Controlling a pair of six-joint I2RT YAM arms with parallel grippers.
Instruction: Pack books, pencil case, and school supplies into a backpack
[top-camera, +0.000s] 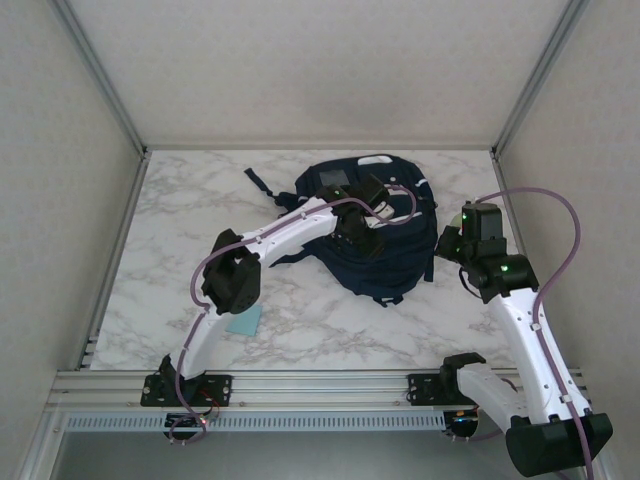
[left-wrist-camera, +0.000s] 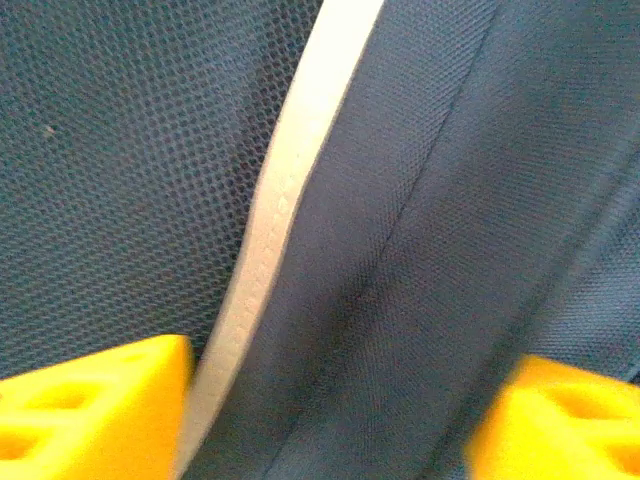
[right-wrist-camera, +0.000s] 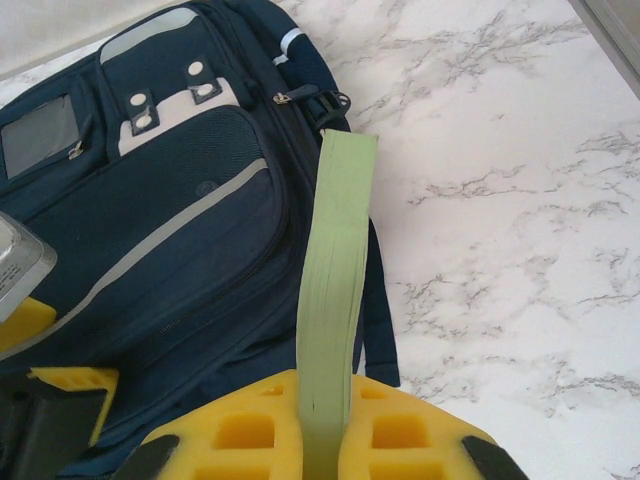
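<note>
The right jaws are closed on the lime-green notebook (right-wrist-camera: 335, 290), pinching its near end between two yellow fingers (right-wrist-camera: 245, 435). The book stands on edge and points away from the wrist, so that only its thin spine side shows. Its far end reaches the right flank of the backpack (right-wrist-camera: 150, 250), above a black strap, though whether it touches the fabric cannot be told. The left jaws are spread wide with nothing held. Their yellow fingers (left-wrist-camera: 90, 410) frame close-up navy mesh and a pale stripe, so near that contact cannot be judged. From above, this arm reaches across the middle of the pack towards its upper part. The step in hand looks like packing the larger of the two books. The next move probably calls for finding the main opening and having the left jaws lift or part the fabric. The notebook would then need to be tilted and fed in along its length, without catching on the strap or zip. No open compartment is clearly visible. The backpack lies flat at the far middle of the marble tabletop (right-wrist-camera: 520, 200), front side up. It is navy with a grey-white stripe, a pale patch with snaps, a small clear window pocket and metal zip pulls. A light-blue square pad (top-camera: 245, 320) lies on the tabletop near the left arm's base, well apart from the pack and not yet packed.
</note>
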